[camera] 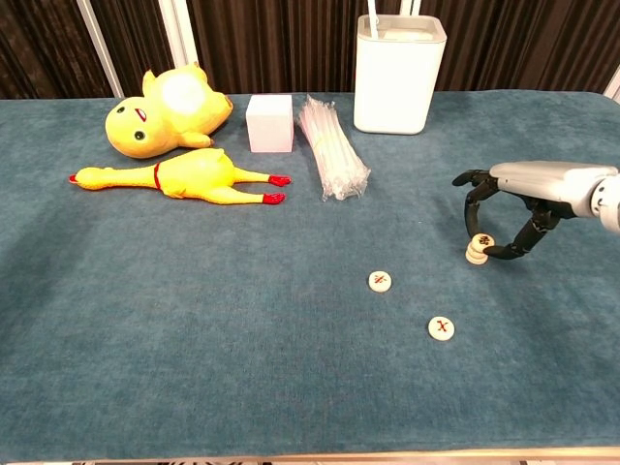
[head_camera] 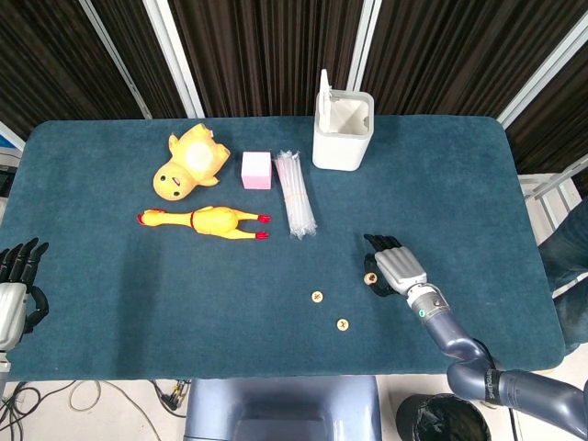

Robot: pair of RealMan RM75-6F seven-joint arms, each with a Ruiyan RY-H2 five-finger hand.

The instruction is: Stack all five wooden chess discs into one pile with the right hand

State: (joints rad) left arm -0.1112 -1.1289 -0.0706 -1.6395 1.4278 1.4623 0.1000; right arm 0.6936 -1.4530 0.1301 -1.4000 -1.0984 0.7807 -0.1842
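Chest view: right hand (camera: 523,208) caging the small pile of discs (camera: 477,249) on the blue counter (camera: 194,329).
Fingers curl round the top disc, seemingly pinching it; best to square it over the pile before any release. Two loose discs, one (camera: 380,281) nearer and one (camera: 442,327) further forward, lie apart to the left across open cloth. Counter's right edge is near. Left hand (head_camera: 16,285) idles, fingers spread, at the far side.

Open cloth around two loose discs (camera: 380,281) (camera: 442,327); clutter far back.
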